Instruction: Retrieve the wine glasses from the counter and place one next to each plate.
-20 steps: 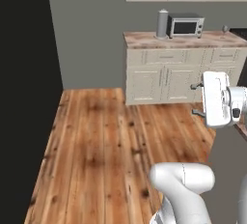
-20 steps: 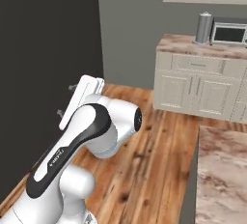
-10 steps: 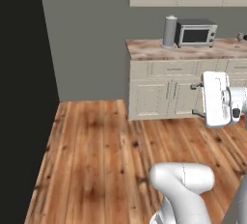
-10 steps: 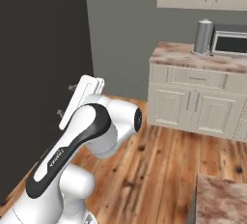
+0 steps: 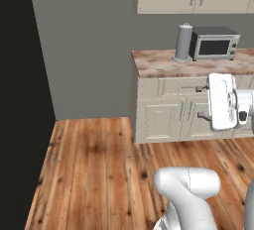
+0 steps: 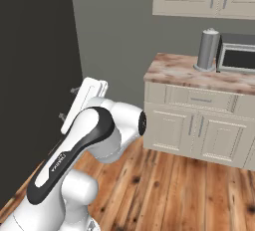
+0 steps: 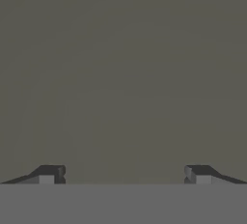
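Marbled brown-and-pink stone tops the counter, which stands against the grey wall over cream panelled drawers and doors. On it a grey cylindrical canister stands just beside a microwave. No wine glasses or plates can be made out on the stretch of counter that shows; where they stand cannot be told from here, so the base probably has more driving or turning to do before any reach.

In the hand view the gripper has its two dark fingertips set wide apart with nothing between them, so it is released and empty. It looks straight at flat grey wall.

The relation that matters: the counter lies ahead and to the robot's right of the arm. In the left base view the hand hangs in front of the cabinet drawers, below the level of the stone top; in the right base view the counter stands well apart from the folded arm, across bare wooden floor. My judgement is that the hand must swing rightward and rise above the counter edge once glasses come into sight.
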### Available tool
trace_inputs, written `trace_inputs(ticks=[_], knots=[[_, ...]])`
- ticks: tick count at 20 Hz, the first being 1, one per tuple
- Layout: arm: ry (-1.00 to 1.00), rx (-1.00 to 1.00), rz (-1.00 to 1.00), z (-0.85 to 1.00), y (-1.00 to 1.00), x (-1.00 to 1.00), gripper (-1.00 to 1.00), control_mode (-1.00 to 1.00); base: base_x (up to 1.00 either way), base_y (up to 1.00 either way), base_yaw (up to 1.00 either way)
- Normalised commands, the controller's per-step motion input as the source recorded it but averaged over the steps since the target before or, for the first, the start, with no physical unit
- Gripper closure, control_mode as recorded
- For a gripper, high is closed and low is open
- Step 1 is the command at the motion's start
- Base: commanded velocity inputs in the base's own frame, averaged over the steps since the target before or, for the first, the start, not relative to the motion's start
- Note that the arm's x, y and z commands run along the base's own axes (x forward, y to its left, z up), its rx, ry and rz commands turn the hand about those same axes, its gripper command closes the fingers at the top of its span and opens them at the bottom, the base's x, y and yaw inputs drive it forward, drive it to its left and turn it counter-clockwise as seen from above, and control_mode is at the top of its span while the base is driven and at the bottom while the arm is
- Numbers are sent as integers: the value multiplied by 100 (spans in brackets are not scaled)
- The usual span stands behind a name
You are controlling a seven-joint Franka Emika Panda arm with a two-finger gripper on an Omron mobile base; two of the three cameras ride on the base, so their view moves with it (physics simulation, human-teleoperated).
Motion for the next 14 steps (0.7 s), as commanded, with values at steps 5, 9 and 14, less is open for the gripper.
trace_inputs(ticks=[5,9,14], knots=[[0,0,0,0,0,0,-100,100,100,-29,-8],[0,0,0,0,0,0,-100,100,100,-53,-12],[0,0,0,0,0,0,-100,100,100,-98,-24]])
